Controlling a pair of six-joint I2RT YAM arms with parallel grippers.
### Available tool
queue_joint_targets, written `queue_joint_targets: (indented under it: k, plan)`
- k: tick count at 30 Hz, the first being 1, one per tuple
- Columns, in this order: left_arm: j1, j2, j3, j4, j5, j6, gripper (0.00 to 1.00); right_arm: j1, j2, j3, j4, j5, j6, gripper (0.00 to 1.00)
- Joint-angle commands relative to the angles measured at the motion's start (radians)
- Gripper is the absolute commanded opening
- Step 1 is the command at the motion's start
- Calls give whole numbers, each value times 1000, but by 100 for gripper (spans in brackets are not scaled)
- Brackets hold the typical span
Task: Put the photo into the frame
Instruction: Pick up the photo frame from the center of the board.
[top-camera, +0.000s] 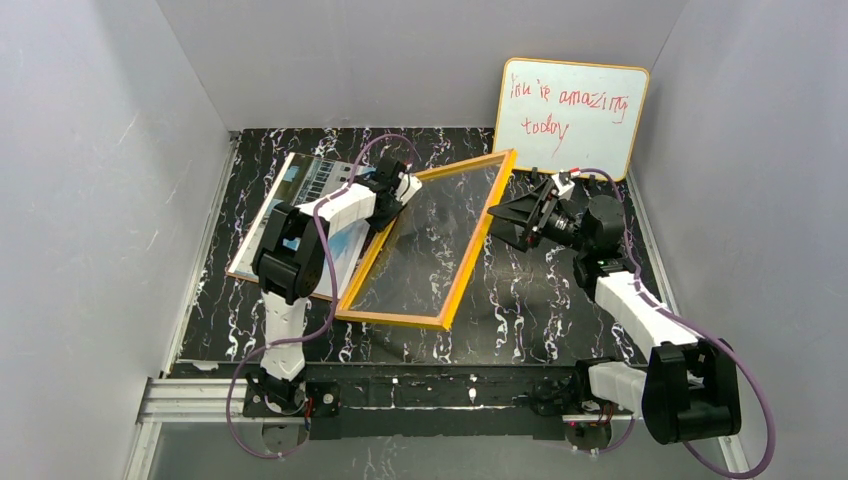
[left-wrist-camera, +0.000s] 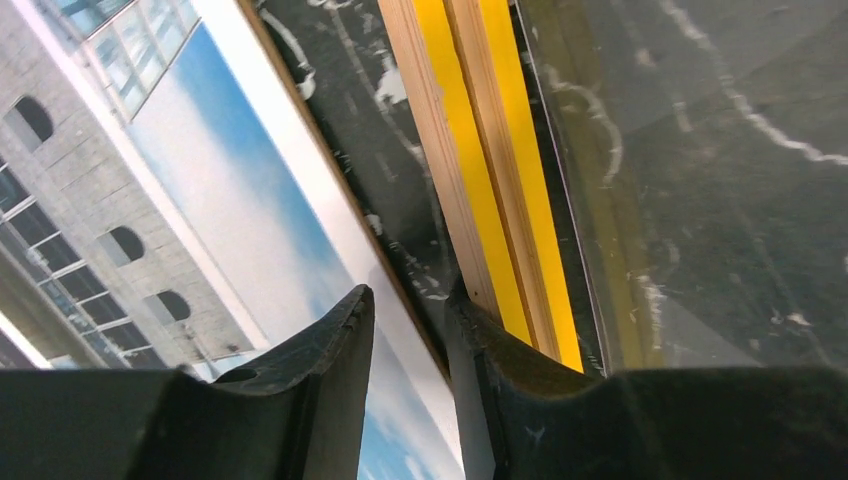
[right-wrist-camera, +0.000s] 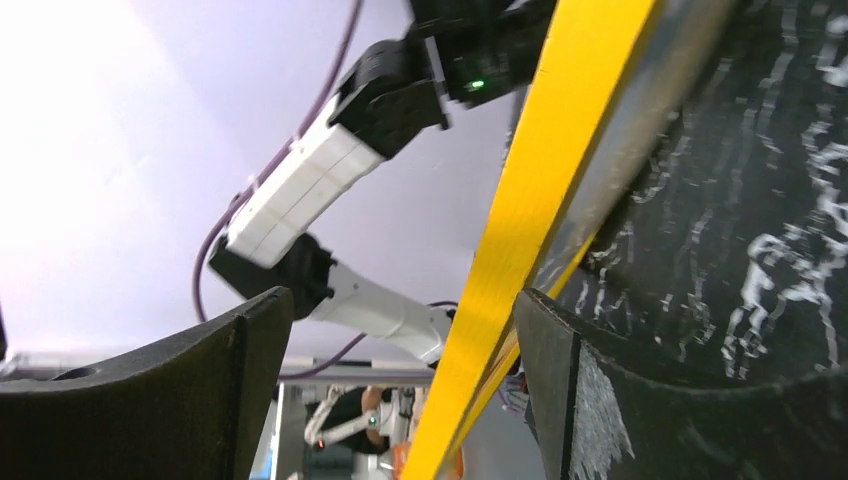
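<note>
My right gripper (top-camera: 505, 222) is spread around the frame (top-camera: 469, 260) rim on the right, can't tell if the left gripper (top-camera: 403, 190) pinches its left rim, photo (top-camera: 300, 182) lies on the table (top-camera: 560, 300) just left.

from above, the left arm (top-camera: 335, 210) lies across the photo (top-camera: 308, 178) and hides its middle, and the tips of the left tool (top-camera: 405, 187) sit under the wrist at the rim of the frame (top-camera: 478, 238), so i can't tell whether they pinch it. on the left wrist camera photo and frame both run off the top edge and pass under the tool. on the right wrist camera the yellow rim is a blur cut off top and bottom, and i can't judge whether the right tool (right-wrist-camera: 400, 300) touches it.
</note>
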Motion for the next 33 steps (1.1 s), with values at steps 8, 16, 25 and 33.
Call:
queue_joint_targets:
  k: [8, 16, 25, 33]
  plan:
    - [-112, 70, -49, -177, 496, -96, 34, 102, 118, 65, 271, 44, 60, 90]
    - [-90, 41, -35, -192, 423, -96, 34, 115, 118, 194, 79, 75, -40, 89]
    - [61, -64, 367, -407, 440, -141, 89, 116, 141, 216, 46, 54, -19, 88]
    - [10, -171, 729, -620, 866, -300, 98, 118, 189, 266, 61, 47, -4, 87]
